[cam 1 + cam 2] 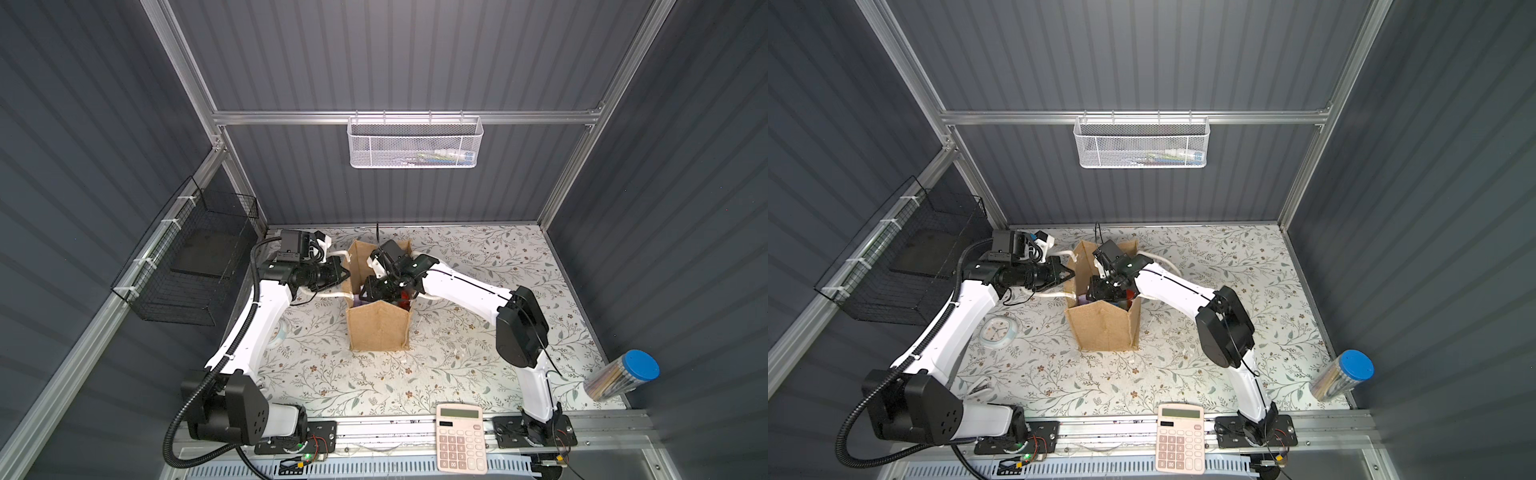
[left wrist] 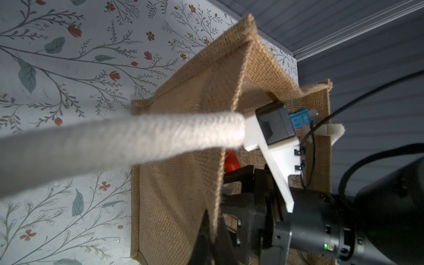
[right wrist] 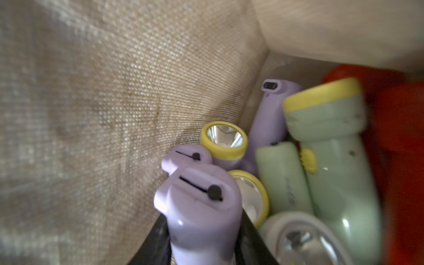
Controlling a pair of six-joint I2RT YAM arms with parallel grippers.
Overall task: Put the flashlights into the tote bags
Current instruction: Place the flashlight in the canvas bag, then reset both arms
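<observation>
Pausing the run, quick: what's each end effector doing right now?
Left end effector: closed on the tote bag rim.
Right end effector: closed on a lilac flashlight.

Both top views look down from above the front edge of the desk (image 1: 457, 374), sharing the whole scene. The left wrist view closely faces the jute bag (image 2: 179, 183) from outside; the right wrist view looks inside, against a lilac flashlight (image 3: 202, 206).

You're looking into a booth closed in by dark grey ribbed walls (image 1: 415, 54) framed with aluminium rails (image 1: 291, 117), where a white mesh basket (image 1: 415, 145) hangs from the back rail, a black wire basket (image 1: 187, 270) is tied to a side rail, and even light falls on the pale floral-print tabletop (image 1: 457, 353).
</observation>
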